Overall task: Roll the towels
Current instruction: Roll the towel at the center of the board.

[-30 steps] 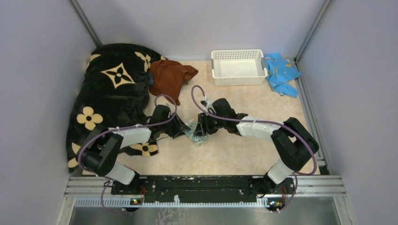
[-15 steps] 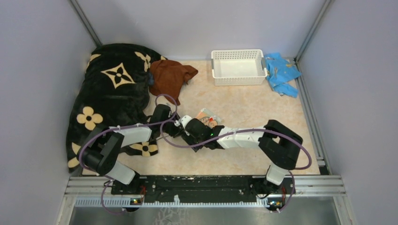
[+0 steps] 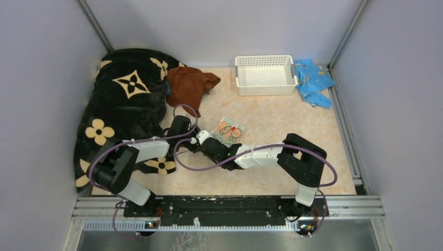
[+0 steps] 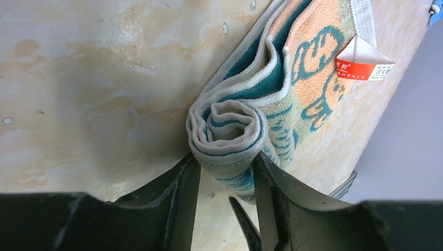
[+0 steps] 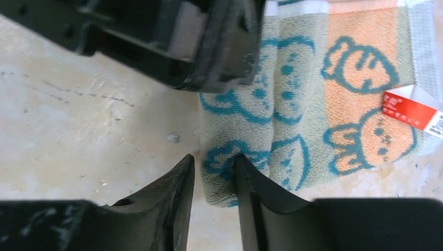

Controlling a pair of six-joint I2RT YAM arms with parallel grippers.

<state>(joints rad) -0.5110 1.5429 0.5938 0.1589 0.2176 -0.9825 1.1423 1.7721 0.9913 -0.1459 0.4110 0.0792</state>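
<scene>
The left gripper is closed on the rolled end of the teal-and-white towel. The spiral of cloth sits right between its two fingers, touching both. Ahead of those fingertips and off to their right, the unrolled part lies flat on the table. It shows orange panels with teal animal figures and a red-and-white tag at its far edge.

The right gripper reaches in from the opposite side, close against the left one. Its jaws stand a little apart over the near edge of the roll, one finger lying on the cloth and bare table showing beside the other. Whether they pinch any cloth cannot be told. Just beyond its fingertips the black body of the left gripper covers the top of the roll.

From above, the right arm lies across the meeting point and hides most of the roll. Just beyond both grippers the rust-brown towel lies crumpled against the black flowered blanket, which spreads out on the left gripper's outer side. A white basket and a light-blue cloth sit well away, beyond the right arm.
</scene>
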